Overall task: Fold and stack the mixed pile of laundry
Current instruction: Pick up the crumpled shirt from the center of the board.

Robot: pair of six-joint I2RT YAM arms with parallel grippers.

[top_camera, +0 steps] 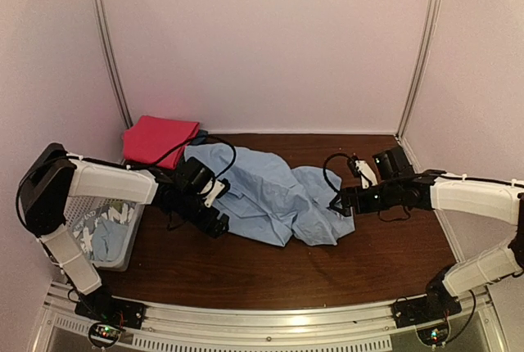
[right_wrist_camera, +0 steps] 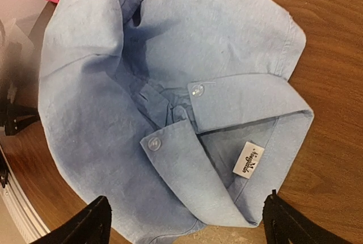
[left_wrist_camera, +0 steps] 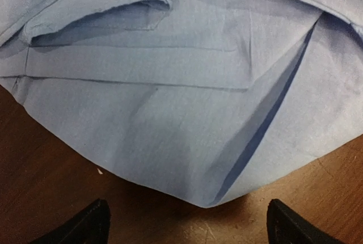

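Observation:
A large light blue shirt (top_camera: 270, 192) lies crumpled across the middle of the brown table. My left gripper (top_camera: 219, 223) is open at the shirt's left edge; its wrist view shows a folded hem corner (left_wrist_camera: 210, 201) just ahead of the spread fingertips (left_wrist_camera: 91, 224). My right gripper (top_camera: 337, 203) is open at the shirt's right end, over the buttoned collar (right_wrist_camera: 227, 142) with a white label (right_wrist_camera: 248, 160). Neither gripper holds cloth. More light blue garments (top_camera: 106, 233) lie in the basket at the left.
A white perforated basket (top_camera: 131, 250) stands at the left table edge under my left arm. A magenta cloth (top_camera: 160, 139) lies folded at the back left. White walls enclose the table. Bare wood (top_camera: 270, 274) shows in front of the shirt.

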